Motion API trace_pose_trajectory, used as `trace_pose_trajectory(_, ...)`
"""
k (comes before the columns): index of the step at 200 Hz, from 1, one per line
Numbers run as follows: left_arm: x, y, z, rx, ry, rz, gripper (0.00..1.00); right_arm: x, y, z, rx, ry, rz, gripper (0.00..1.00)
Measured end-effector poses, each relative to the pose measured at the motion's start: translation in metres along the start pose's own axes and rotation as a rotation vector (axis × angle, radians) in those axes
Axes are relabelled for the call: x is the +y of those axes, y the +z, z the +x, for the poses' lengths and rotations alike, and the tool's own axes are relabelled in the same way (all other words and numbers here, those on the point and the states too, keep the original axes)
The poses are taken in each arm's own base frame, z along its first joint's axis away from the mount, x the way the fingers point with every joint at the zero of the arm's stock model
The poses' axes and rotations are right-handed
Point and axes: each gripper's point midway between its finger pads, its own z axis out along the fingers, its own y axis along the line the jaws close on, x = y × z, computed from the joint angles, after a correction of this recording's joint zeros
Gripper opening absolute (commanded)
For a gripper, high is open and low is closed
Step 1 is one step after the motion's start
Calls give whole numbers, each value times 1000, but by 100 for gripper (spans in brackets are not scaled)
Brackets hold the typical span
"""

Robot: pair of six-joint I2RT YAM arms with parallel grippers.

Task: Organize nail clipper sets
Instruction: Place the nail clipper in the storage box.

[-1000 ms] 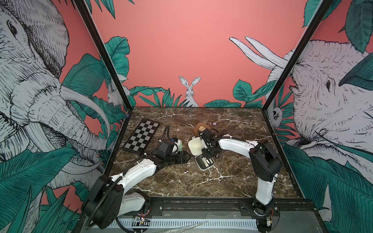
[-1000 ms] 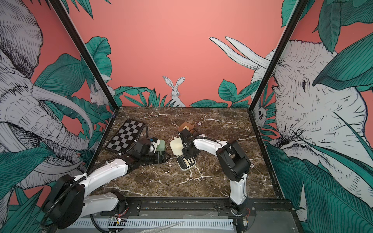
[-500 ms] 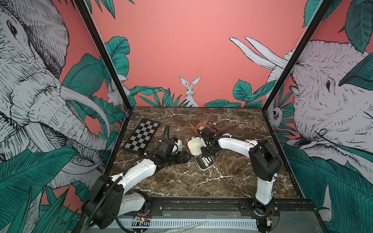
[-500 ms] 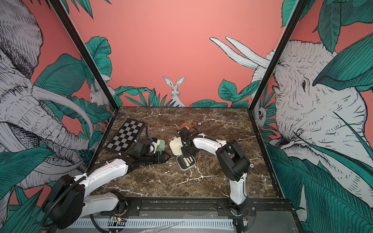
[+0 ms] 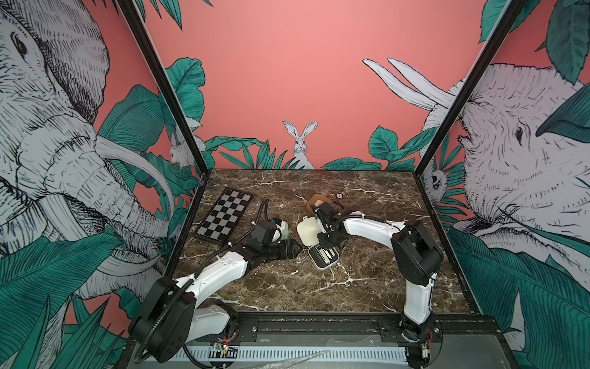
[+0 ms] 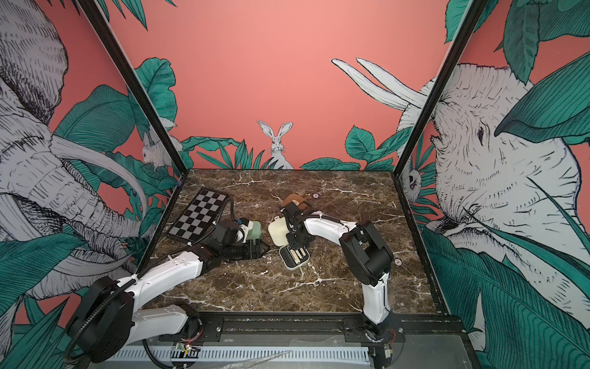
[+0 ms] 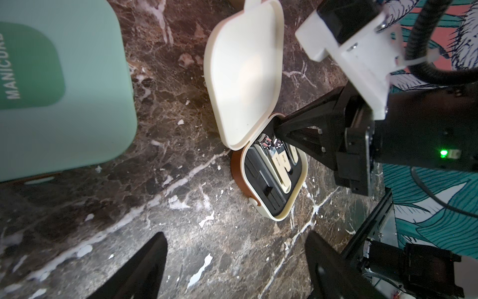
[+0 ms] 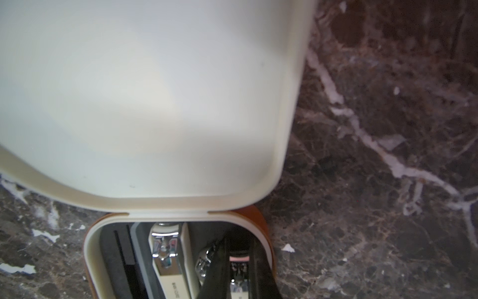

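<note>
Jaws spread wide and holding nothing, the left gripper [image 7: 234, 269] sits low over the brown marble table [image 7: 181, 220], near the closed mint green case [image 7: 64, 90], whose darker patch reads MANICURE. The right gripper [image 8: 236, 255] reaches down into the open cream case [image 7: 274, 186], its jaws drawn nearly together on a small clipper [image 8: 239, 284] — one black finger on each side of it.

In both top views the cream case [image 5: 324, 258] lies near the middle of the table, between the two arms. Its long axis runs from the far side to the near side. The lid [image 5: 307, 231] is swung up at the far end, and the base points toward the near edge, angled slightly to the robot's right.

Inside, a black insert [image 8: 116, 259] holds the tools lengthwise. A larger clipper [image 8: 170, 259] lies parallel to the held one, and the chrome heads of both point toward the hinge.

The brown case [image 5: 316, 202] sits farther back, just behind the right wrist. A checkerboard [image 5: 225, 215] lies apart, on the robot's left.
</note>
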Motion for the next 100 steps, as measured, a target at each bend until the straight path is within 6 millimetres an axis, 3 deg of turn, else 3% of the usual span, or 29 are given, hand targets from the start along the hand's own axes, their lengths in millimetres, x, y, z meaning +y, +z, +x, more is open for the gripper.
trace_pose_trajectory(100,0,0,1,2,0,1,85,-3,-9,-4,-22,6,17,37)
